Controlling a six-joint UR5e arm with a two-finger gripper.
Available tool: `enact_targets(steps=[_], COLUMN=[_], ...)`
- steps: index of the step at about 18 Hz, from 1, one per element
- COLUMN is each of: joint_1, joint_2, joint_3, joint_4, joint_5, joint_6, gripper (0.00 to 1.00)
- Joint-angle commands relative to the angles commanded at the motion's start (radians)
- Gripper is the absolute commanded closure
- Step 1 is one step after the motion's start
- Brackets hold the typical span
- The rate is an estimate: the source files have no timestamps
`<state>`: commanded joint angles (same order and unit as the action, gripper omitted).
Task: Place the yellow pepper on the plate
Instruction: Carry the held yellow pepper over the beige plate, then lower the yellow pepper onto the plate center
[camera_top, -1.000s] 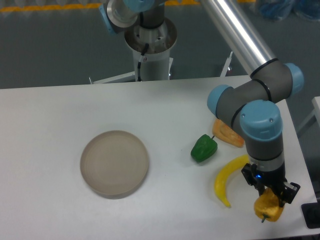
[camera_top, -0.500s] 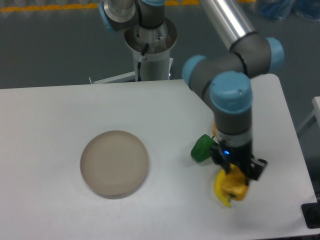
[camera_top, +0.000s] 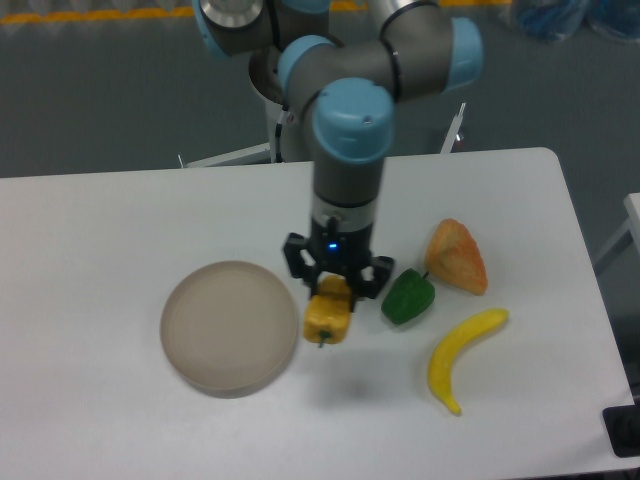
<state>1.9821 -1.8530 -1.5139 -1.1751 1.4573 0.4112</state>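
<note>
Camera view: the white worktop (camera_top: 120, 210) fills most of the frame, carrying every loose item. The arm (camera_top: 350, 130) reaches down from 12 o'clock, its grey wrist column standing vertical near the worktop's centre. The plate (camera_top: 230, 325), a round beige dish with a low rim, lies flat on the worktop at 9 o'clock from the wrist's lower end. The banana (camera_top: 462, 355) lies at 4 o'clock from the claw, curved, well apart from the plate. The orange wedge-shaped item (camera_top: 456, 257) sits at 3 o'clock from the claw, just beyond the green pepper (camera_top: 408, 296), which rests just beside the claw on its 3 o'clock side. The claw (camera_top: 334, 290) points straight down and is clenched on the yellow pepper (camera_top: 328, 318), with a black finger on either side of the pepper's upper part. The yellow pepper hangs below the fingers with its dark stem pointing down, just beside the plate's rim at the 3 o'clock edge. A soft shadow lies on the worktop beneath it, at 6 o'clock.
</note>
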Motion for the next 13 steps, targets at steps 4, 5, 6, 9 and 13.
enact_targets(steps=[4, 5, 6, 9, 13], joint_1=[-0.043, -0.048, -0.048, -0.066, -0.111], joint_2=[-0.014, -0.015, -0.015, -0.032, -0.075], joint_3=[-0.096, -0.124, -0.138, -0.164, -0.176], joint_4=[0.147, 0.162, 0.164, 0.172, 0.233], joint_5=[0.011, 0.024, 0.032, 0.041, 0.075], joint_6=[0.000, 0.003, 0.006, 0.015, 0.029], gripper=[0.66, 0.66, 0.66, 0.66, 0.66])
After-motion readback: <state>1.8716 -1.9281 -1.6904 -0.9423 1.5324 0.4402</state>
